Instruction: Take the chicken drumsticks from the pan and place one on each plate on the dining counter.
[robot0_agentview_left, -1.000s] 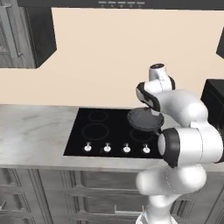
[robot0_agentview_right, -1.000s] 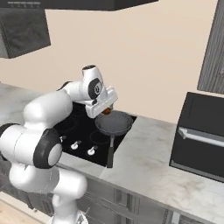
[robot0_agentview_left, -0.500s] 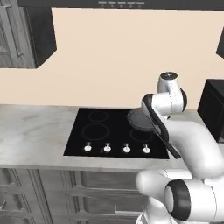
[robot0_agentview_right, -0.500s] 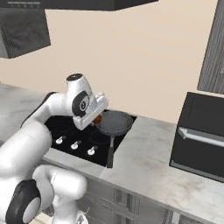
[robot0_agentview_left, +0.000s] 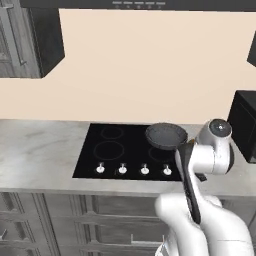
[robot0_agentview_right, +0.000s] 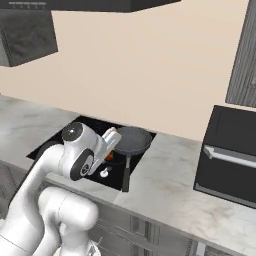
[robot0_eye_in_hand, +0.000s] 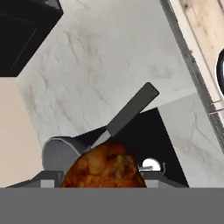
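My gripper (robot0_eye_in_hand: 103, 180) is shut on a golden-brown chicken drumstick (robot0_eye_in_hand: 105, 168), whose plump end bulges between the finger tips in the hand view. From the right base view the gripper (robot0_agentview_right: 111, 146) hangs over the front right of the cooktop, the orange drumstick (robot0_agentview_right: 108, 156) just under it. The dark grey pan (robot0_agentview_right: 132, 140) sits on the cooktop's right rear burner, its black handle (robot0_agentview_right: 125, 175) pointing toward the worktop's front edge. From the left base camera the pan (robot0_agentview_left: 166, 135) lies just behind my forearm. In the hand view the pan (robot0_eye_in_hand: 59, 154) is to the left of the drumstick.
The black glass cooktop (robot0_agentview_left: 115, 150) with a row of knobs (robot0_agentview_left: 122, 169) is set into the grey marbled worktop (robot0_agentview_right: 170, 185). A black microwave (robot0_agentview_right: 230, 162) stands at the right. Dark cabinets (robot0_agentview_left: 45, 45) hang upper left.
The hand has swung away from above the pan, down and toward the cooktop's front right corner, taking the drumstick with it. The pan has stayed put.
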